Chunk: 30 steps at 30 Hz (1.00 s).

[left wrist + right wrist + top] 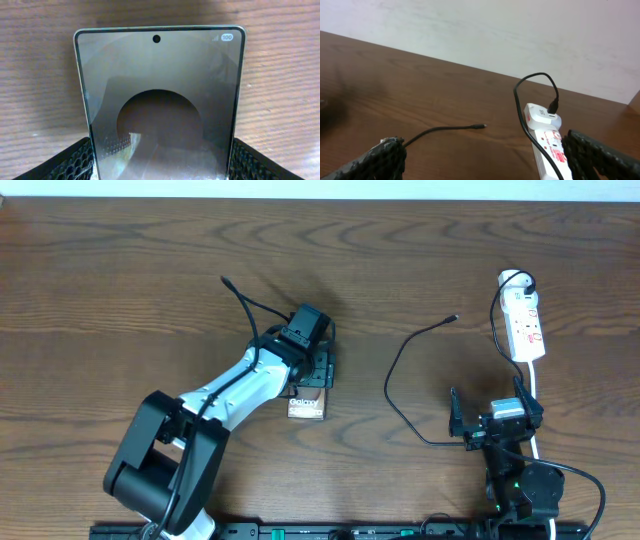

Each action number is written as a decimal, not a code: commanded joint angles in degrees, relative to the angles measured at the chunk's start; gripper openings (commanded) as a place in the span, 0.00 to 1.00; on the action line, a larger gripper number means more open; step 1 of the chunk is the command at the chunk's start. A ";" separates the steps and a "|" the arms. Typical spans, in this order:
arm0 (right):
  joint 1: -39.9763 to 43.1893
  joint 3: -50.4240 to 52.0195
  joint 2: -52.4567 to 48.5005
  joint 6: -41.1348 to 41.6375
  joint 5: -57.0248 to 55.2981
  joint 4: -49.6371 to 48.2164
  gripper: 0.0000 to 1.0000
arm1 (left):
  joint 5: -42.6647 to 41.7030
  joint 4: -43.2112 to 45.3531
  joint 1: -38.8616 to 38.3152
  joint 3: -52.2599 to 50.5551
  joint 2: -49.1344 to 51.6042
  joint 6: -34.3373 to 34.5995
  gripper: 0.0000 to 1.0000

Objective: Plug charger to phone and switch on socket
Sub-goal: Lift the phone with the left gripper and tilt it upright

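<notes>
The phone (306,406) with white "Galaxy" lettering lies mid-table. In the left wrist view the phone's screen (160,100) fills about half the frame. My left gripper (316,372) has a finger against each long side of it. The white socket strip (526,325) lies at the far right and also shows in the right wrist view (549,145). The charger's white block (553,106) sits in the strip's far end. Its thin black cable (392,370) loops across the table to a free plug tip (456,317), also seen in the right wrist view (482,126). My right gripper (497,425) is open and empty in front of the strip.
The strip's white cord (535,395) runs toward the right arm's base. The left arm's own black cable (240,300) arches behind the phone. A black rail (350,530) runs along the table's front edge. A pale wall (495,35) rises behind the table's far edge.
</notes>
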<state>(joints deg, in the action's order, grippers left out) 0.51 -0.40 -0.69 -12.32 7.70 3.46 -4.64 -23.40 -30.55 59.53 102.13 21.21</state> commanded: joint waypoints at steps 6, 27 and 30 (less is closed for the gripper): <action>-0.20 0.09 0.28 0.70 0.17 0.22 0.99 | 2.78 1.64 -0.02 -0.17 4.81 0.31 0.66; -0.20 0.11 0.28 0.70 0.17 0.20 0.99 | 2.73 -2.34 -0.02 -0.17 6.86 0.33 0.82; -0.20 0.09 0.28 0.72 0.17 0.20 0.99 | 2.71 -3.43 -0.02 -0.17 6.86 0.33 0.87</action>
<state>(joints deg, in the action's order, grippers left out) 0.51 -0.40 -0.69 -12.29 7.70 3.46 -0.82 -24.93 -30.65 60.49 105.78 20.91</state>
